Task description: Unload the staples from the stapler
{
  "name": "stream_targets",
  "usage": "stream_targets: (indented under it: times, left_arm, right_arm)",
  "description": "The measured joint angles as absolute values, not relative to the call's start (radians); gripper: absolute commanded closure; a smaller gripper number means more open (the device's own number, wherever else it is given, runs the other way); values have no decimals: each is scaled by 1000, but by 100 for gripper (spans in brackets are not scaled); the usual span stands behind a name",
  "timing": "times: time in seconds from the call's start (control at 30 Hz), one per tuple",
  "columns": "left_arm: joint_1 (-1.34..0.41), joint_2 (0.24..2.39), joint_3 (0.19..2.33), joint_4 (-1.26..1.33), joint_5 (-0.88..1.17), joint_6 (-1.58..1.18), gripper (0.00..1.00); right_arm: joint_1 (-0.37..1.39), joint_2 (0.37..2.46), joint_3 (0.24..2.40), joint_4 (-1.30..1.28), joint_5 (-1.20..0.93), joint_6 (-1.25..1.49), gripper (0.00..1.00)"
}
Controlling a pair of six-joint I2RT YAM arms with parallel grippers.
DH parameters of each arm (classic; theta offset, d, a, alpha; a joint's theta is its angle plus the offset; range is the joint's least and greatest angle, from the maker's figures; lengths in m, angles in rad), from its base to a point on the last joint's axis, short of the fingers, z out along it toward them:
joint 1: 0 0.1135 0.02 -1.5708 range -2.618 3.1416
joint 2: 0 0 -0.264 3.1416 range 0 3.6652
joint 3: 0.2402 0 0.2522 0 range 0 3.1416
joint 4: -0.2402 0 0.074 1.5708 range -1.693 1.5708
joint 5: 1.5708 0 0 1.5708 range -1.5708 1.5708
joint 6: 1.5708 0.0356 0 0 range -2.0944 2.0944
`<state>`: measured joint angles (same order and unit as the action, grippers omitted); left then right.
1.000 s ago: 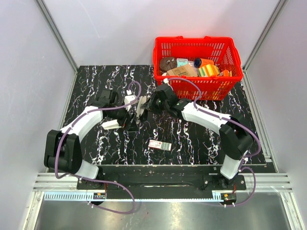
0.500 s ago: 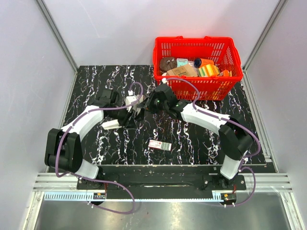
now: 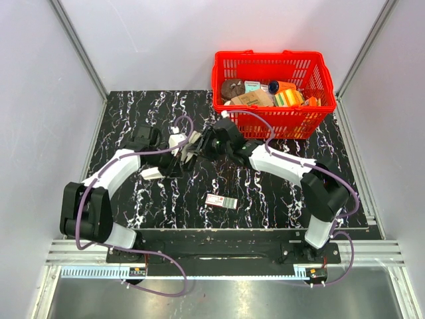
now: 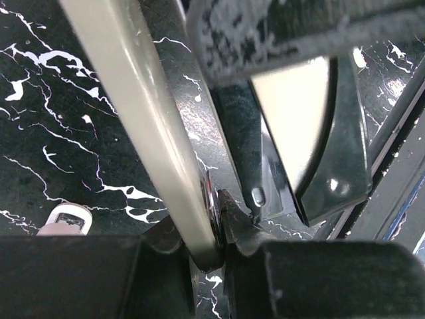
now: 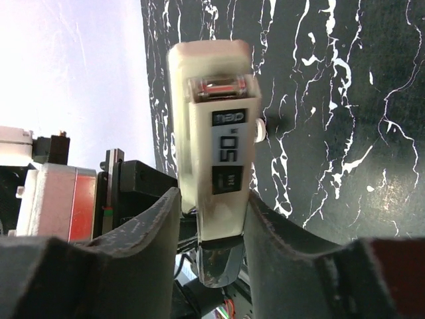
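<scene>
- The stapler (image 5: 219,153) is held off the black marbled table (image 3: 265,193) between the two arms, left of the red basket (image 3: 222,83).
- The right gripper (image 5: 214,203) is clenched across its cream plastic body, with the fingers pressed on both side faces.
- The left gripper (image 4: 202,256) looks clamped on the free end of the long cream arm.
- It is rigid and probably fairly light. The smooth, glossy plastic could slip under torque, so the flat side faces are the best place to hold it.
- The top arm pivots, so one hand should brace the base (metal, I would guess).
- The staple strip will likely be thin and brittle, and liable to snap if pinched or bent.
- A small printed box (image 3: 220,201) lies near the front of the table.
</scene>
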<state>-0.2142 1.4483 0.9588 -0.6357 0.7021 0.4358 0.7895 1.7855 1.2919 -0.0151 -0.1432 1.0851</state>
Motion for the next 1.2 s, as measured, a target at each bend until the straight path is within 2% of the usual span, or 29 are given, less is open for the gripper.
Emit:
stream_targets:
  times: [0.17,0.33,0.67,0.9,1.2]
  left_arm:
    - [-225,1420,942,-601,678,388,99]
    - [-229,1385,941,-546,662,323,100]
    - [-233,1381,940,-519,643,269,99]
    - [-239,1383,940,-508,614,319,98]
    - [-243,1484,942,-480,485,473,98]
  right_arm:
    - [810,1786,1292,-20,-142,1076,48]
    - [856,1789,1288,-19,-143,1079,56]
    - [867,1764,1240,38,-96,1111,99]
    - [863,1741,1231,12,-102,1050,100]
    - [789,1711,1145,-23,-313,884,100]
